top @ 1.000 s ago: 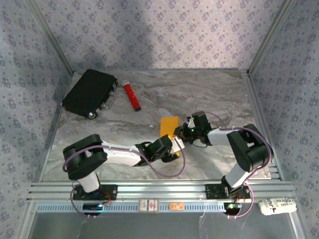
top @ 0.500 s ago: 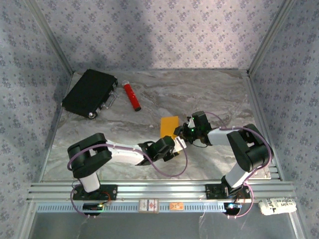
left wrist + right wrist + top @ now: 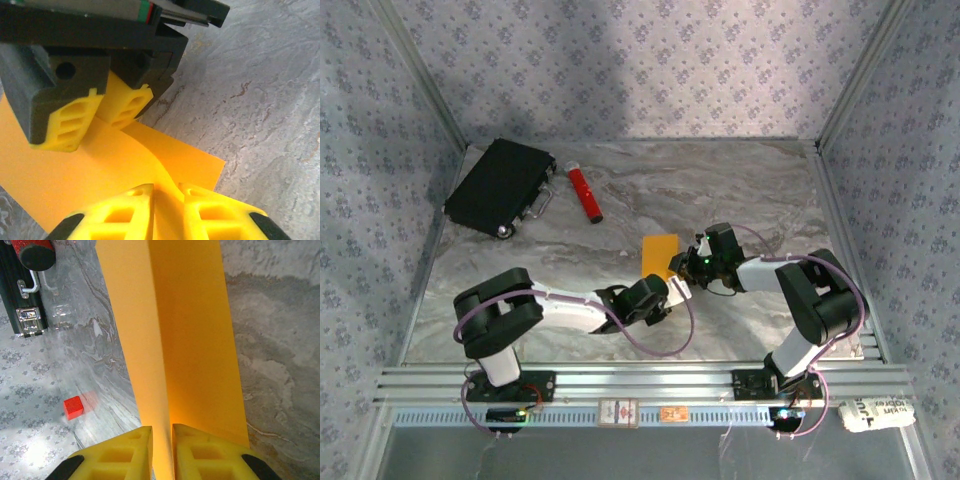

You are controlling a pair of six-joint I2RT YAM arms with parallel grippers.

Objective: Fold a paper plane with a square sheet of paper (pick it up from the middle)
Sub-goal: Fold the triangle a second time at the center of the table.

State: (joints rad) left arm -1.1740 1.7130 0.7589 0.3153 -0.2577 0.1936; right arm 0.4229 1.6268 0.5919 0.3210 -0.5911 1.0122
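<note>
Square sheet of thin orange-yellow paper [image 3: 660, 254]: lay centre of grey marble table [image 3: 760, 190], buckled into ridge. Pinched by right gripper [image 3: 162, 445] at crease, by near-shut left gripper [image 3: 168, 210] on ridge. Could've torn/slipped w/ opposing pulls.

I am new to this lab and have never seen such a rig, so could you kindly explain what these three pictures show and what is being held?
These are two small robot arms, the left arm and the right arm, bolted at the near edge of a marble-patterned table. The wide picture comes from a fixed camera above and behind them. The other two come from a camera on each wrist, looking past that arm's own yellow fingers. On the table lie a black case, a red cylinder and a small red block. Between the arms is an orange-yellow sheet of paper with a crease along it. The left gripper and the right gripper are both closed on it, pinching it from opposite sides.
</note>
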